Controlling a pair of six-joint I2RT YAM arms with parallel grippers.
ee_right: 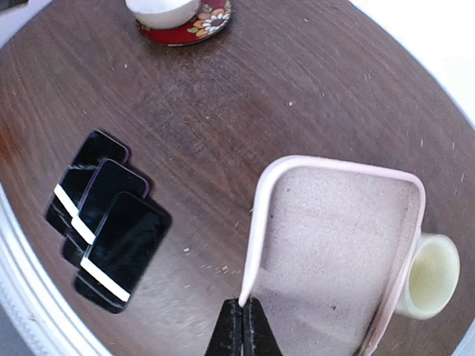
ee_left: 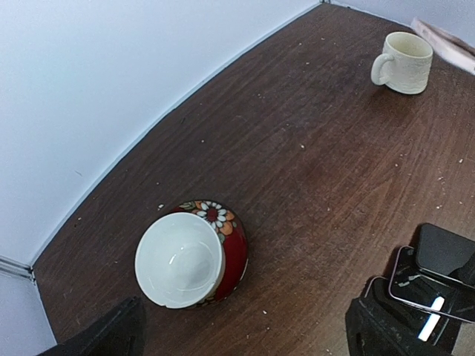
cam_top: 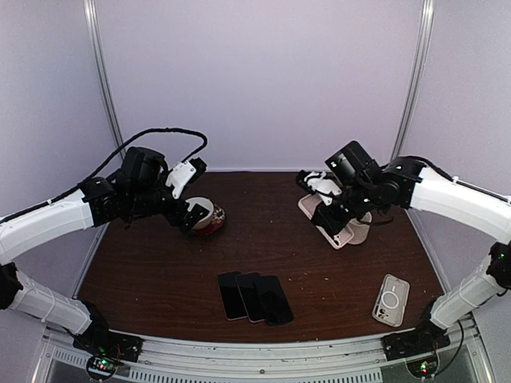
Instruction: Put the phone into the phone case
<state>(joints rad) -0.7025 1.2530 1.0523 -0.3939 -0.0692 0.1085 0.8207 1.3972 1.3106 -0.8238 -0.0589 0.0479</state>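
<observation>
Three black phones (cam_top: 255,297) lie side by side, overlapping, near the table's front middle; they also show in the right wrist view (ee_right: 104,219) and partly in the left wrist view (ee_left: 438,274). My right gripper (ee_right: 243,315) is shut on the rim of a pink phone case (ee_right: 334,245), held tilted above the back right of the table (cam_top: 335,223). A second, clear case (cam_top: 391,300) lies flat at the front right. My left gripper (cam_top: 192,217) hangs open and empty over a bowl at the back left.
A white bowl on a red flowered saucer sits at the back left, under the left gripper. A cream mug (ee_left: 403,62) stands at the back right, beside the held pink case. A metal rail runs along the front edge (cam_top: 255,351).
</observation>
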